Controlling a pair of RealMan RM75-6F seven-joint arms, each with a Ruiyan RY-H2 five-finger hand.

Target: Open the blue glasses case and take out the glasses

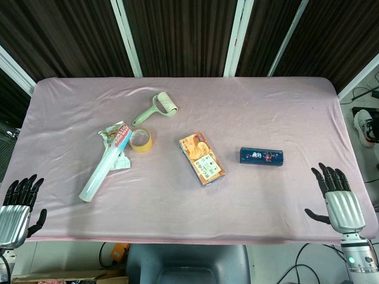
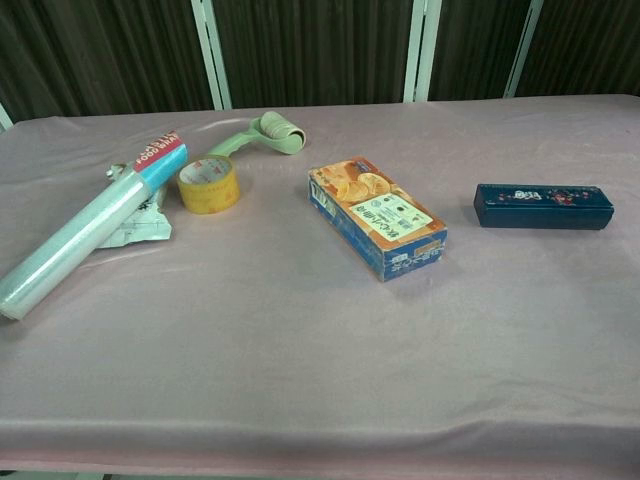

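Observation:
The blue glasses case [image 1: 261, 157] lies closed on the pink tablecloth, right of the middle; the chest view shows the case [image 2: 543, 206] with a small flower print on its lid. My right hand [image 1: 336, 196] hovers at the table's front right corner, fingers spread and holding nothing, well short of the case. At the front left corner my left hand [image 1: 18, 204] is likewise empty with fingers apart. Neither hand appears in the chest view. The glasses are hidden inside the case.
An orange and blue snack box [image 1: 202, 158] lies mid-table, left of the case. Further left sit a yellow tape roll [image 1: 141, 140], a plastic film roll [image 1: 105, 163] on a crumpled wrapper, and a green lint roller [image 1: 157, 109].

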